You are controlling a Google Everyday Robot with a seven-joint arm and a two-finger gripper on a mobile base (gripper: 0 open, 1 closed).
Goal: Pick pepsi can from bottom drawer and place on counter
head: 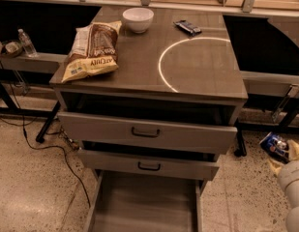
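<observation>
My gripper (280, 151) is at the far right, beside the cabinet at the height of the middle drawer, shut on the pepsi can (273, 145), a small dark-blue can with a silver top, held tilted over the floor. The bottom drawer (144, 204) is pulled out at the bottom centre; its flat floor shows nothing in it. The counter (154, 57) is the grey-brown cabinet top with a thin white circle (161, 64) on its right half, well above and left of the can.
On the counter lie a chip bag (93, 50) at the left, a white bowl (138, 19) at the back and a dark wrapped bar (187, 27). The two upper drawers (146, 132) stand partly open. A cable (52, 146) runs over the floor at left.
</observation>
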